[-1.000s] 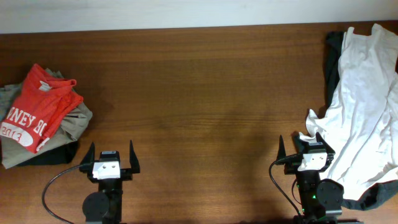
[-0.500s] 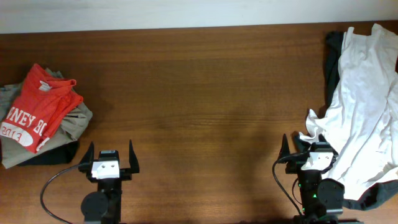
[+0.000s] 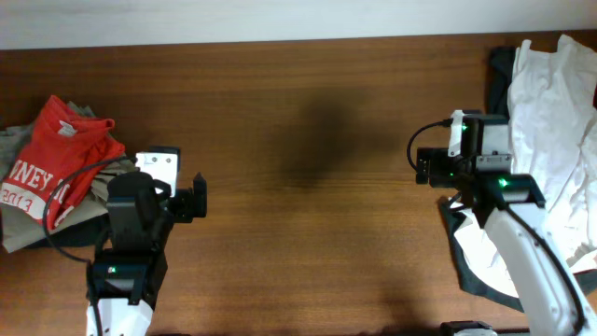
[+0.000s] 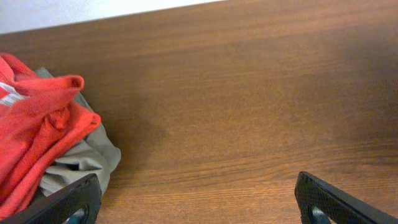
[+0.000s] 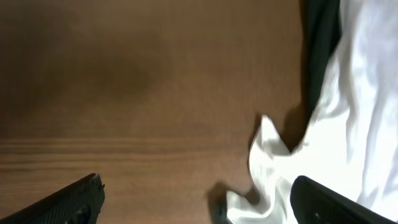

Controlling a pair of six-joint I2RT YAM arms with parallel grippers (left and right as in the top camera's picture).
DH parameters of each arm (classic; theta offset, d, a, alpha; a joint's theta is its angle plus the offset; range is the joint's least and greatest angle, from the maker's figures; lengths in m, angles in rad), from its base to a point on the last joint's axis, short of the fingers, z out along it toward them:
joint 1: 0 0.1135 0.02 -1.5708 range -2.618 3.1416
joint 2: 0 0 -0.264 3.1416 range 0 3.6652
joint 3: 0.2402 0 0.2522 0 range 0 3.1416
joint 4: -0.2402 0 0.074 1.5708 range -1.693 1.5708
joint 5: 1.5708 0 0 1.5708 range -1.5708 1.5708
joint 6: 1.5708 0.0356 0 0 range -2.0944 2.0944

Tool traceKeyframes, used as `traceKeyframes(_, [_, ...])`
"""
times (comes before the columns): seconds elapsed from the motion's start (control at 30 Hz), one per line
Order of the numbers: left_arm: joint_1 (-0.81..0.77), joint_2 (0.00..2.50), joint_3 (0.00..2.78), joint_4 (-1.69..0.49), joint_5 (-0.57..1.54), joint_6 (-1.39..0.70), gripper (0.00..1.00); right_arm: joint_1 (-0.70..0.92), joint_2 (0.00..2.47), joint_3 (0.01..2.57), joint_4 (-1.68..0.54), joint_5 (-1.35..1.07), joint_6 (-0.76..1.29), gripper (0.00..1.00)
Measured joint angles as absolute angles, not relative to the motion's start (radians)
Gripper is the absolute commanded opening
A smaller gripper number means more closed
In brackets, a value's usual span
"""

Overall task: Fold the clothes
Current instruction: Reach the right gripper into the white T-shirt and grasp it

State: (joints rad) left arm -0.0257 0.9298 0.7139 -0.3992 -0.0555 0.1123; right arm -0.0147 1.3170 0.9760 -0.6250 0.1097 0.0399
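Both arms over brown wooden tabletop (image 3: 308, 112); nothing gripped.
White crumpled cloth (image 3: 546, 121) heaped on dark garment (image 3: 499, 67), right edge; red printed T-shirt (image 3: 56, 159) atop khaki garment (image 4: 93, 155), left edge. Left end effector (image 4: 198, 202) and right end effector (image 5: 199, 199) spread wide, empty.

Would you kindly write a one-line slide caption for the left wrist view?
Left gripper, fingers spread wide, above the wooden table; red shirt heaped on a khaki garment at left.
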Motion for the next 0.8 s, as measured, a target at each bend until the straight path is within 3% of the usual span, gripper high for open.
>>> traceKeyframes(0.17, [-0.026,0.966,0.715,-0.405,-0.055,0.112,0.99,-0.286,1.622,0.980,-0.617,0.192,0.239,0.93])
traceKeyframes(0.23, [-0.026,0.966,0.715,-0.404,-0.055,0.112,0.99,-0.301,1.678,0.982,-0.571,0.195,0.255,0.90])
traceKeyframes(0.27, [-0.026,0.966,0.715,-0.405,-0.055,0.112,0.99,-0.303,1.724,0.982,-0.551,0.191,0.259,0.62])
traceKeyframes(0.33, [-0.026,0.967,0.715,-0.405,-0.055,0.112,0.99,-0.305,1.771,0.982,-0.539,0.178,0.262,0.18])
traceKeyframes(0.37, [-0.026,0.967,0.715,-0.405,-0.055,0.112,0.99,-0.307,1.772,0.982,-0.535,0.178,0.264,0.11])
traceKeyframes(0.47, [-0.026,0.967,0.715,-0.405,-0.056,0.112,0.99,-0.312,1.770,0.993,-0.554,0.178,0.266,0.15])
traceKeyframes(0.5, [-0.026,0.967,0.715,-0.405,-0.055,0.112,0.99,-0.312,1.766,1.009,-0.580,0.178,0.266,0.43])
traceKeyframes(0.53, [-0.026,0.967,0.715,-0.405,-0.055,0.112,0.99,-0.312,1.750,1.041,-0.615,0.178,0.267,0.47])
traceKeyframes(0.63, [-0.026,0.967,0.715,-0.405,-0.056,0.112,0.99,-0.312,1.700,1.097,-0.640,0.171,0.263,0.48])
traceKeyframes(0.8, [-0.026,0.967,0.715,-0.405,-0.055,0.112,0.99,-0.312,1.699,1.097,-0.654,0.167,0.263,0.59])
